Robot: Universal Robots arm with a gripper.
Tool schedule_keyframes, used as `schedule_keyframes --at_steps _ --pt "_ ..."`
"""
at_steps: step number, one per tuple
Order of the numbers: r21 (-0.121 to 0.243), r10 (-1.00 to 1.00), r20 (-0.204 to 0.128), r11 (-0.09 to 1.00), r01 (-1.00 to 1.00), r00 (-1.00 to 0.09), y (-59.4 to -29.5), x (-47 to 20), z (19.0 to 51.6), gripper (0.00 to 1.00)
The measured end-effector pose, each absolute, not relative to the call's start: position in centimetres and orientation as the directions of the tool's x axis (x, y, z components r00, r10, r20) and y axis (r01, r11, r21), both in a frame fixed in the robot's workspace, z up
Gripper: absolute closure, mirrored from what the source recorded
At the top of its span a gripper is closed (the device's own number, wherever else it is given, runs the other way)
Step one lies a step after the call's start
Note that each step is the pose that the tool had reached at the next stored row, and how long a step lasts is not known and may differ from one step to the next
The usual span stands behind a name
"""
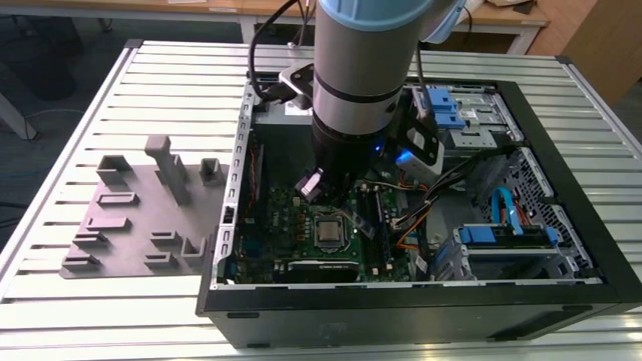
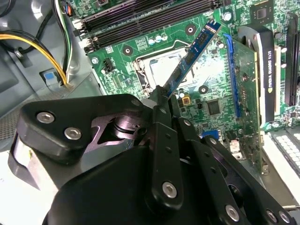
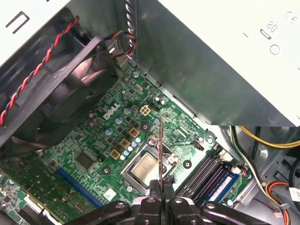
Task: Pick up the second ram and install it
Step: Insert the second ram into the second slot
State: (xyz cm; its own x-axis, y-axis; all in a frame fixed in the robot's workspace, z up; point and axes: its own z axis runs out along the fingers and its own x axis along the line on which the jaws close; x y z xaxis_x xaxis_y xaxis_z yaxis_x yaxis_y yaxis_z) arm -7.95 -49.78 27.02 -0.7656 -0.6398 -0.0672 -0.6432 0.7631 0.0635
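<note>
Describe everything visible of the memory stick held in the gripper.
The second ram is a thin, flat, narrow blue circuit-board strip with components on its face. The gripper is shut on one end; the rest juts out above the motherboard, over the CPU socket, not seated in any slot. In the first wrist view it appears edge-on.

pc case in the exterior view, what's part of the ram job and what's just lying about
Job: second ram, gripped in the jaws over the motherboard; memory slots.
Lying about: grey fixture plate beside the case; case fan; blue drive caddy.
</note>
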Motion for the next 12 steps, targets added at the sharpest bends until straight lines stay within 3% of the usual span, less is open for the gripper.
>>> schedule_keyframes --at_steps 12 --pt "0.064 -0.587 -0.067 0.805 -0.59 -0.807 -49.78 -7.95 27.0 0.89"
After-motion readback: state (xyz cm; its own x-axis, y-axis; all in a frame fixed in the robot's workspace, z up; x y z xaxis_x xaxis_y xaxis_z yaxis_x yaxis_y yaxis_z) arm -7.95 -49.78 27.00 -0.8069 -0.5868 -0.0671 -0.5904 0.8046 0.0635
